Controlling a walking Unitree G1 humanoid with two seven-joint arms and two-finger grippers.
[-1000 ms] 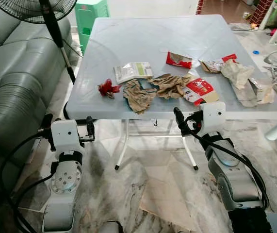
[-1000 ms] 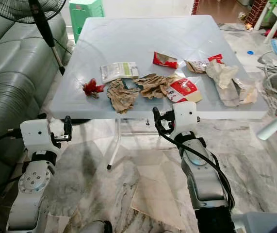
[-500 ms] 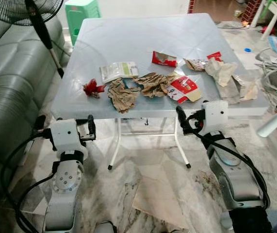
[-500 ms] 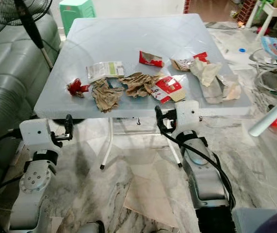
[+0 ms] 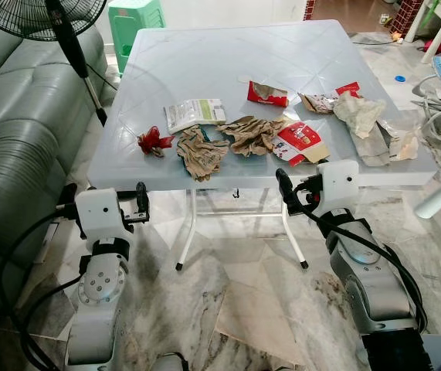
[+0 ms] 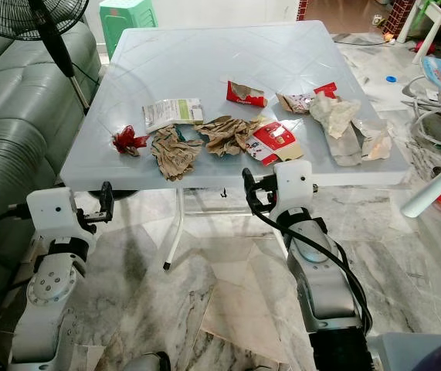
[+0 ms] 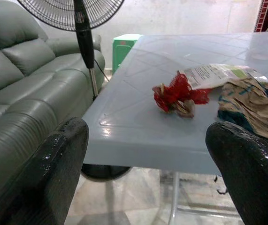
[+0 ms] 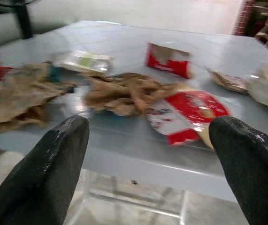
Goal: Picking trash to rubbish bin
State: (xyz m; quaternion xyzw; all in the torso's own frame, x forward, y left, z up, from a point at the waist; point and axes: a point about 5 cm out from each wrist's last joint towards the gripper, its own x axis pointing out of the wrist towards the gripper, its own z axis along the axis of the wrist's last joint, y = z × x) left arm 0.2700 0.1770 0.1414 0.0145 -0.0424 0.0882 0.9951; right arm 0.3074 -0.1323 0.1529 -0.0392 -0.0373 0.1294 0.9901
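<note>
A grey table beside a sofa holds scattered trash; both grippers' fingers spread, empty.

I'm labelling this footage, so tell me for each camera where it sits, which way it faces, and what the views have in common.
Left and right eye views: on the head, looking forward and down at the table; both arms show.
Left wrist view: along the open left end effector at the red wrapper, sofa and fan.
Right wrist view: along the open right end effector at the red carton.
All share the littered table.
</note>
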